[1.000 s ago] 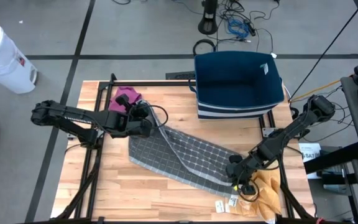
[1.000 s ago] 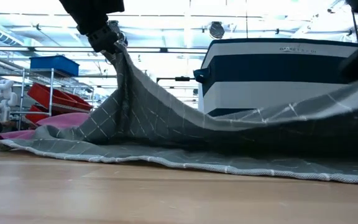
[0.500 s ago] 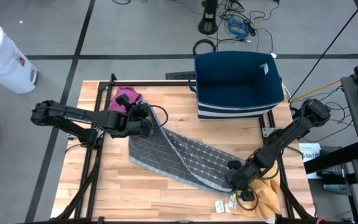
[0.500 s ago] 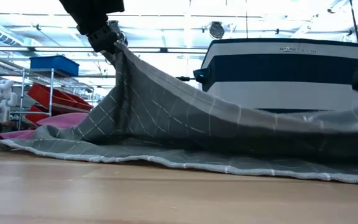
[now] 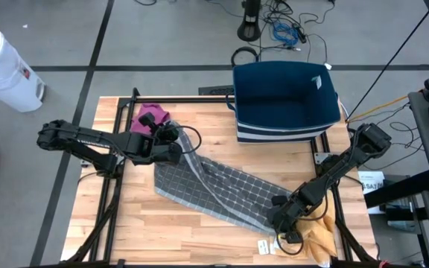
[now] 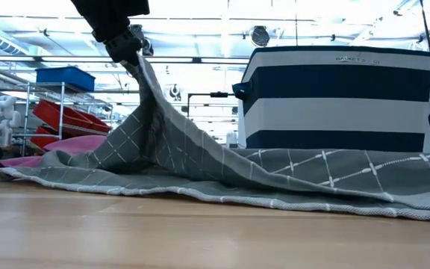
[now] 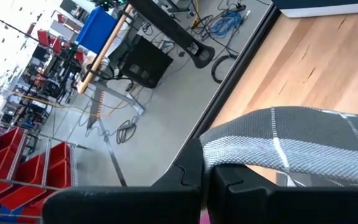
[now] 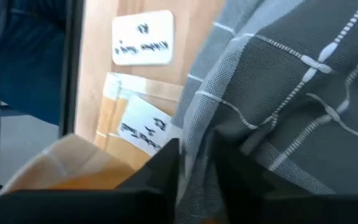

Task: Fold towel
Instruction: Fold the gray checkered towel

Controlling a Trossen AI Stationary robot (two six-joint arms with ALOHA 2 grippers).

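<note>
While the grey checked towel (image 5: 218, 187) lies diagonally across the wooden surface (image 5: 147, 223), a navy-and-white striped basket (image 5: 285, 100) crowds the far edge and a magenta cloth (image 5: 152, 115) sits at the far left corner. Paper tags (image 5: 270, 244) and a tan cloth (image 5: 315, 234) lie by the near right corner — bare wood stays open in front. Left end effector (image 5: 181, 147) is clamped on one towel corner, lifting it into a tent; right end effector (image 5: 278, 216) sits low at the opposite corner, fingers slightly parted around the woven fabric edge.
</note>
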